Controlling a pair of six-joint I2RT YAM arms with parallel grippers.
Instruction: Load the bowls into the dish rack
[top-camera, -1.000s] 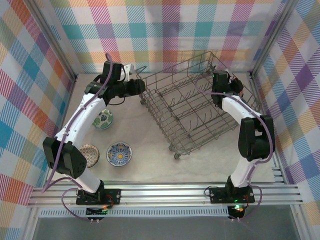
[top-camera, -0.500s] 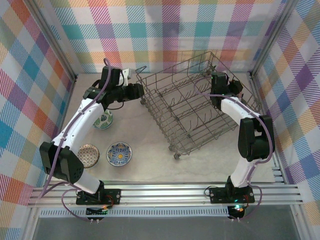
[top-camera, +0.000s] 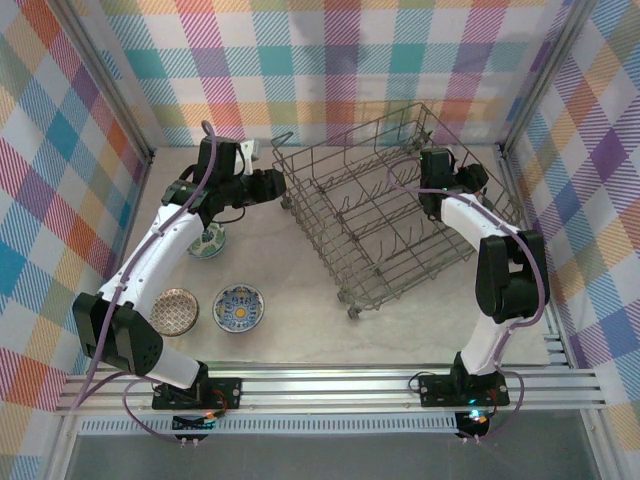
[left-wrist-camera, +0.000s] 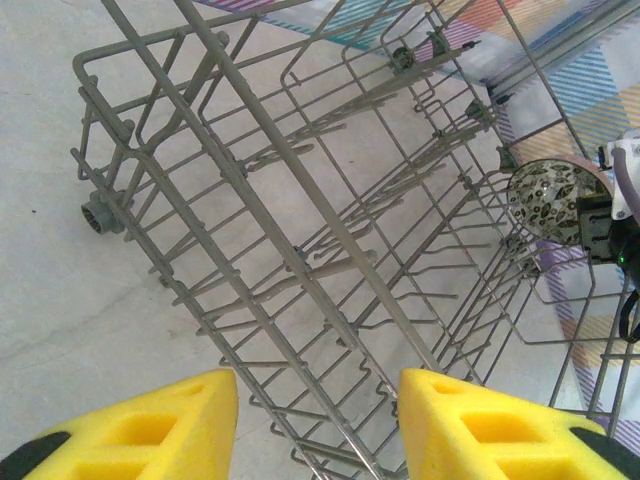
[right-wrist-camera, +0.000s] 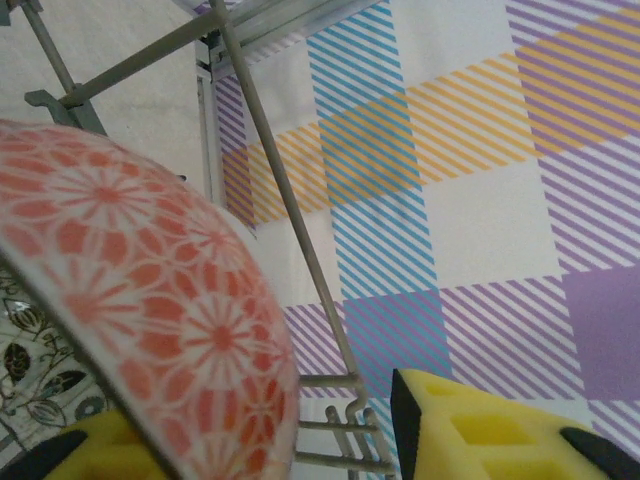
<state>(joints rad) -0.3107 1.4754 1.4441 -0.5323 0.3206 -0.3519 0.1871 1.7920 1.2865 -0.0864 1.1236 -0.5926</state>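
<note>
Looking in, I see my right hand (right-wrist-camera: 330, 440) parted, the red-orange bowl (right-wrist-camera: 150, 260) against one finger, unclamped, inside the dish rack (top-camera: 372, 222). My left hand (left-wrist-camera: 318, 420) gapes empty beside the rack; three bowls (top-camera: 239, 306) sit on the worktop (top-camera: 300, 330).

The dish rack (top-camera: 385, 215) is showing thin grey metal wire, matt. The red-orange bowl (right-wrist-camera: 150, 330) is gleaming with smooth glaze, and the yellow finger pads (left-wrist-camera: 200, 400) are looking smooth — plastic-like.

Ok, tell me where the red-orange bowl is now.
In the right wrist view, on the left side, the red-orange bowl stands on edge beside the dish rack wire wall, between the open jaws of the right pincer.
</note>
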